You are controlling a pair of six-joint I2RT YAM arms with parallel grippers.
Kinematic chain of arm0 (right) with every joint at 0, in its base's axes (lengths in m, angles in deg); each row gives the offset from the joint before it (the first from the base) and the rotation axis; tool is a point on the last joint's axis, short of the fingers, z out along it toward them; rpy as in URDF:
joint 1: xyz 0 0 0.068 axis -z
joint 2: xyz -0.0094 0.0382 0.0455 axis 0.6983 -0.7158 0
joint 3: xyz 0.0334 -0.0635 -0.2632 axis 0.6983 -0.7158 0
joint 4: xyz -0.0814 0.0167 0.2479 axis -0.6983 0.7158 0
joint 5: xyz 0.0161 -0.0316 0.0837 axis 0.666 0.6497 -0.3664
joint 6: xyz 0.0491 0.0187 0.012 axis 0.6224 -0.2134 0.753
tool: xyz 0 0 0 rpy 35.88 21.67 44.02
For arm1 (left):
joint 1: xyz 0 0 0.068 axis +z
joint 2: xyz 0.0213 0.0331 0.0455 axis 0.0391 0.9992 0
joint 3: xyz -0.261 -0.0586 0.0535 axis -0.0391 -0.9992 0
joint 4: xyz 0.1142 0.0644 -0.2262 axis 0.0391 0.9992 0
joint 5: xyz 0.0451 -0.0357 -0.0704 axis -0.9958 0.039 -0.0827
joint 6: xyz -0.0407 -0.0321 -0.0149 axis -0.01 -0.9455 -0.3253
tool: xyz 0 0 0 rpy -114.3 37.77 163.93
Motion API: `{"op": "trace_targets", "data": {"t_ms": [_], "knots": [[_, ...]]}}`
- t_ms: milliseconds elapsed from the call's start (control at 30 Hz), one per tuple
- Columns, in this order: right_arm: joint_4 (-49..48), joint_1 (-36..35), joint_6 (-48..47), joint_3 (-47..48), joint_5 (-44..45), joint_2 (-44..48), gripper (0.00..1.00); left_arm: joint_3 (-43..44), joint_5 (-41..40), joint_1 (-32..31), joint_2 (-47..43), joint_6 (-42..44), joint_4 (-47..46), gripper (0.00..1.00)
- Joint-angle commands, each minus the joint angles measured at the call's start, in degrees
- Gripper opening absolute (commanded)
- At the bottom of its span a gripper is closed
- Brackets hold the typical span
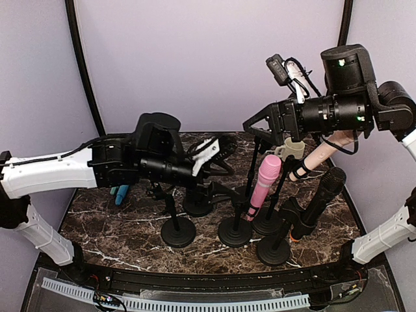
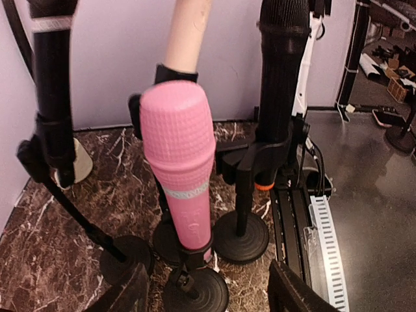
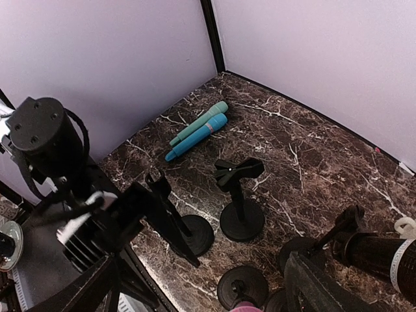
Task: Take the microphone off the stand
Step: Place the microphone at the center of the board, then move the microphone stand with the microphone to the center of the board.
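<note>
A pink microphone [image 1: 265, 184] [image 2: 179, 168] stands upright in the clip of a black stand [image 1: 235, 231] [image 2: 195, 291] at the middle of the table. Its lower end just shows at the bottom edge of the right wrist view [image 3: 242, 307]. My left gripper [image 1: 223, 152] [image 2: 208, 300] is open, just left of the pink microphone, touching nothing. Above and behind that microphone, my right gripper [image 1: 255, 130] [image 3: 201, 294] hangs open and empty.
A black microphone [image 1: 322, 198] [image 2: 282, 71] and a beige one [image 1: 327, 151] [image 2: 186, 34] sit in stands to the right. Two empty stands [image 1: 178, 231] [image 3: 241, 195] are at the centre left. A teal microphone [image 3: 198, 121] and a blue one [image 3: 195, 138] lie at the far left.
</note>
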Motion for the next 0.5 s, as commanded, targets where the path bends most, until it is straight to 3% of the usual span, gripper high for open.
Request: {"op": "trace_targets", "data": {"t_ms": [0,467], "knots": [[1.3,-0.9,1.5,0.8,2.3,1.0,0.89,2.0,2.6,-0.1,4.7,2.9,0.7,0.66],[-3.1,-0.9,-0.9,-0.5,0.5,1.9,0.90,4.3,2.6,0.2,17.7,8.9,2.4,0.65]]}}
